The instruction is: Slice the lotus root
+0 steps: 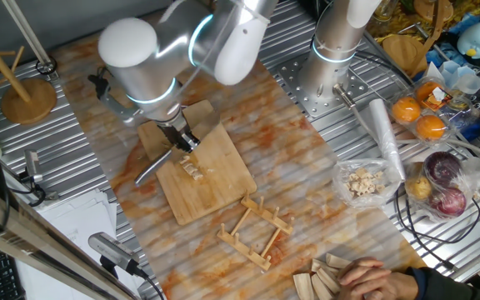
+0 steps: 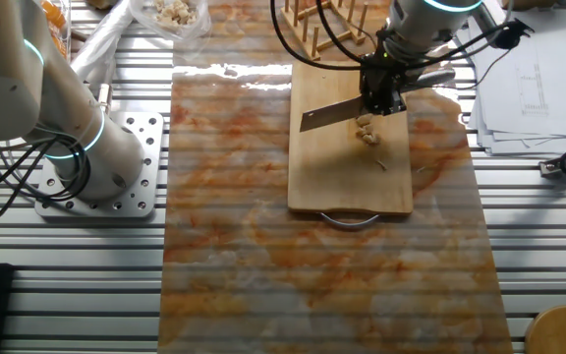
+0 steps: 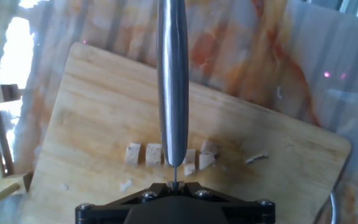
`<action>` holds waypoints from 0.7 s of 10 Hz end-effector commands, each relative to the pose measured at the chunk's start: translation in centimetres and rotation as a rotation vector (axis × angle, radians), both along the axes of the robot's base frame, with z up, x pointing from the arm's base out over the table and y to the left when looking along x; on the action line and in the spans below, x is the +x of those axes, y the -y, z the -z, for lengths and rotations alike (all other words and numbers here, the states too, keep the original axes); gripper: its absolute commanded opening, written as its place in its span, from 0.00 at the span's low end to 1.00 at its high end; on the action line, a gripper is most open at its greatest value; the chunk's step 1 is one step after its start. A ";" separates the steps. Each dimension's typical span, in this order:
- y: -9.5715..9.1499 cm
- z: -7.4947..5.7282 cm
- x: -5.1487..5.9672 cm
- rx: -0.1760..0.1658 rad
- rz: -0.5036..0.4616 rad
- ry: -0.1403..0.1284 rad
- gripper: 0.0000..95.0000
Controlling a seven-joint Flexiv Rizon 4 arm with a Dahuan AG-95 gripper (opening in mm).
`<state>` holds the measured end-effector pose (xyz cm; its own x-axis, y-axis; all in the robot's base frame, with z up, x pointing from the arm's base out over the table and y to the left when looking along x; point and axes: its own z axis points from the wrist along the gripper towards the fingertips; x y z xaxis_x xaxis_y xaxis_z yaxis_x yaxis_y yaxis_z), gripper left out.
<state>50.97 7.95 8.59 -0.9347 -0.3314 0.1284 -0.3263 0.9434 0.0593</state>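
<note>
Where knife crosses, lotus root row lies sideways

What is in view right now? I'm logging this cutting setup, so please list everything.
Pale beige lotus root pieces: about five chunks, in a row on the board under the blade.
Steel knife: one, silver, blade over the row.
Bamboo cutting board: one, tan, mid-table.
Wooden dish rack: one, light wood, beside the board.
Clear plastic bag of pale chunks: one, near the arm base.
Oranges: three, table edge.
Dark red round fruits: two, bagged.
Wooden stand: one, corner.
Person's hand: one, bottom edge.
Gripper: one, black, holding the knife.
</note>
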 end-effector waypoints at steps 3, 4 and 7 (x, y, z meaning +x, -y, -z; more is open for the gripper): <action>-0.8 0.6 0.4 -0.017 0.111 -0.009 0.00; -1.0 0.7 0.5 -0.011 0.120 -0.010 0.00; -1.5 1.0 0.4 -0.010 0.124 -0.007 0.00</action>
